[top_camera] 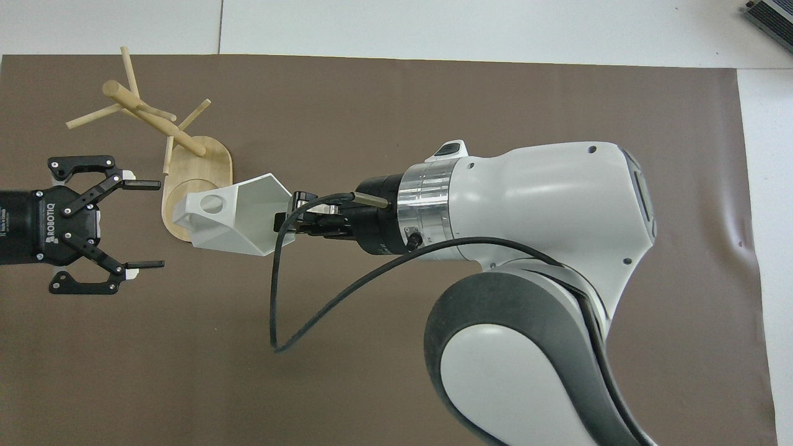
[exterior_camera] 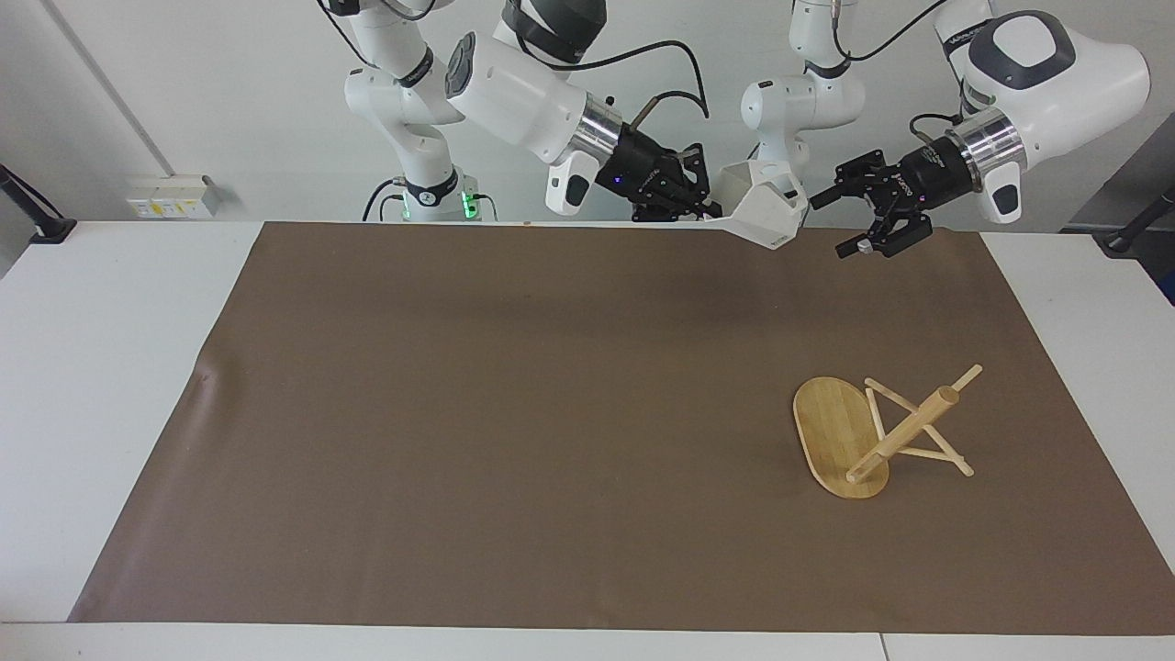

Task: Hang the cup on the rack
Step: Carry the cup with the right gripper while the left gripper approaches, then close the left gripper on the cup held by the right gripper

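Half of the job is done, I judge: my right pincer point(exterior_camera: 705, 209) is clamped on the cup point(exterior_camera: 764, 209), high over the counter's point(exterior_camera: 110, 367) middle. Left pincer point(exterior_camera: 849, 220) is moving in toward the cup. Rack point(exterior_camera: 881, 431) stands upright; hanging remains.

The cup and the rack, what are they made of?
The cup looks like matte white plastic or ceramic: flat faceted sides, no shine; which one is unclear. The rack looks like pale bamboo or wood: light tan with fine grain lines on its oval base.
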Robot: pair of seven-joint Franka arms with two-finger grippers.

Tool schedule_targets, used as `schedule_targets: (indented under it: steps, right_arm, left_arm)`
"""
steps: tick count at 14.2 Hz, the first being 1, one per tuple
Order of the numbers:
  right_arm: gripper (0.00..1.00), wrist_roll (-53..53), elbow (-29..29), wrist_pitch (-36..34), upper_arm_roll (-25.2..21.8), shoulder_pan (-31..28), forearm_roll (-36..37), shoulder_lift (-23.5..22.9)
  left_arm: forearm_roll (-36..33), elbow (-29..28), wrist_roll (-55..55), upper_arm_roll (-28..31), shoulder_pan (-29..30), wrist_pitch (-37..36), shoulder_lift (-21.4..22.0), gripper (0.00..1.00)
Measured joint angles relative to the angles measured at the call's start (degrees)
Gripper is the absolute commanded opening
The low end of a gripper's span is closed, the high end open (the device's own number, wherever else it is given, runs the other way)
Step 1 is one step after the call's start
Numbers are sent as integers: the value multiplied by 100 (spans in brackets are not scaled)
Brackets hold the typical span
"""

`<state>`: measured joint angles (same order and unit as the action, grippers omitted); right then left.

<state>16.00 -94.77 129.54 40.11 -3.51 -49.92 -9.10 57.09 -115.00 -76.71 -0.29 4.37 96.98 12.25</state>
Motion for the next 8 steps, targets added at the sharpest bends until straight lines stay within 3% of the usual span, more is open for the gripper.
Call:
schedule_targets:
  steps: [8]
  right_arm:
    - [0,2,0,13,1,-1,-2,0]
  left_arm:
    - [147,19,-496,-565,-19,648,-1,100]
